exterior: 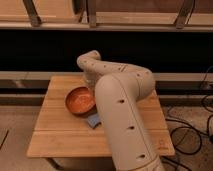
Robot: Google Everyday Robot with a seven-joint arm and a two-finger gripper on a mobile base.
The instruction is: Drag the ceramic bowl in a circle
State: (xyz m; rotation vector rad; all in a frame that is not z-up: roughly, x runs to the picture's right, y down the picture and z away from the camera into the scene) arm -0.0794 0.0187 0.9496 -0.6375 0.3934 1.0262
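The ceramic bowl [79,100], glossy orange-red with a darker rim, sits upright on the wooden worktop [55,131], in its back half and a little left of the middle. The robot's cream arm [125,115] rises from the near edge of the worktop, bends at an elbow on the right, reaches leftward above the back of the boards and then turns down at the wrist. The tool [92,89] hangs at the end of that wrist, right at the bowl's rear right rim, so the bowl lies just left of it and slightly nearer the camera, with its open inside in plain sight. The tool's fingers are closed together; the wrist and the thick upper arm cover the spot where they meet the bowl, so I cannot tell whether the rim is pinched between them or whether they only rest against it. A small blue-grey object [93,120] lies flat on the worktop just in front of the bowl's near right edge, partly covered by the arm; what it is cannot be made out. The left and front parts of the worktop show bare wood planks. Dark cables [201,125] trail over the speckled floor to the right of the worktop, and a shelf with metal rails [125,25] runs across the back.
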